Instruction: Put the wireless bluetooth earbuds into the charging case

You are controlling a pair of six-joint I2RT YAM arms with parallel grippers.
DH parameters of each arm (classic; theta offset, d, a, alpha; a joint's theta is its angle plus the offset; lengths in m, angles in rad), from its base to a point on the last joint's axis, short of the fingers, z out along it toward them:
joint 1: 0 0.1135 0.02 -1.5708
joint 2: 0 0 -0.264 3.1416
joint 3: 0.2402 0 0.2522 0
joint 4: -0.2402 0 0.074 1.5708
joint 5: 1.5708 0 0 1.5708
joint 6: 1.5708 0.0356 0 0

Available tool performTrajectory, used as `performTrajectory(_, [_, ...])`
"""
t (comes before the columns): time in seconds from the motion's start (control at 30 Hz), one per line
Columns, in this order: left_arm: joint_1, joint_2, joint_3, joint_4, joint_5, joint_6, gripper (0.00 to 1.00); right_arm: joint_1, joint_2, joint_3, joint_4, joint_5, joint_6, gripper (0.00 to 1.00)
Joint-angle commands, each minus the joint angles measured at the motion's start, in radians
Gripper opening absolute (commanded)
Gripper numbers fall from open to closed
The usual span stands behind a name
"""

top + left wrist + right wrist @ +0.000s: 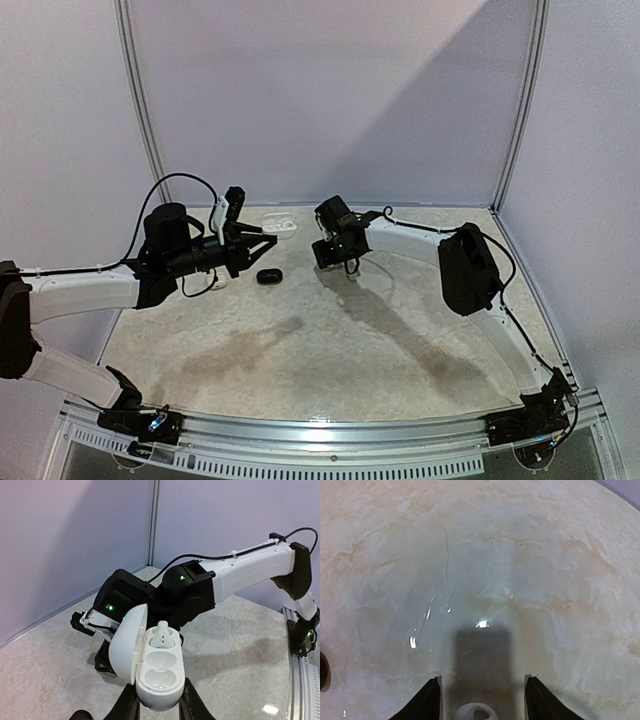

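My left gripper (pixel 159 704) is clamped on the white charging case (pixel 161 682), w/ a finger on each side of its lower end, holding it up off the table (pixel 240 645). The lid (pixel 125 650) is swung open to the case's left. One white earbud (pixel 162 634) sits in the far well, stem up; the near well is bare.

My right gripper (pixel 483 680) is spread wide, pointing down at the tabletop. It's close behind the case in my left wrist cam and to the case's right from the top cam; can't tell if it touches. A small white bit (pixel 476 712) shows at the frame edge btwn my right fingers, touching neither; can't tell what it is.

A black case (pixel 268 276) lies shut on the table near the white case, on the side toward my bases.
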Motion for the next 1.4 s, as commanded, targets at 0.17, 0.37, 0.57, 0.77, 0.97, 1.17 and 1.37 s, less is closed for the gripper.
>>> performTrajectory(0.17, [0.014,-0.013,-0.016,0.014,0.002,0.021,0.0,0.026,0.01,-0.023,-0.056,0.062,0.015,0.41])
performTrajectory(0.37, [0.014,-0.025,-0.021,0.01,0.006,0.027,0.0,0.029,-0.036,-0.091,-0.063,0.06,0.037,0.33])
performTrajectory(0.57, [0.011,-0.043,-0.025,0.005,0.009,0.035,0.0,0.028,-0.061,-0.107,-0.106,0.033,0.049,0.28])
performTrajectory(0.77, [0.002,-0.062,-0.034,0.001,0.006,0.048,0.0,0.034,-0.132,-0.235,-0.077,-0.031,0.022,0.19])
performTrajectory(0.97, [-0.01,-0.082,-0.042,-0.002,0.006,0.059,0.0,0.056,-0.242,-0.429,-0.006,-0.127,-0.042,0.16])
performTrajectory(1.17, [-0.028,-0.104,-0.05,-0.013,0.006,0.071,0.0,0.112,-0.364,-0.651,0.015,-0.225,-0.127,0.16])
performTrajectory(1.37, [-0.048,-0.115,-0.057,-0.014,0.006,0.075,0.0,0.196,-0.465,-0.797,0.01,-0.31,-0.188,0.16])
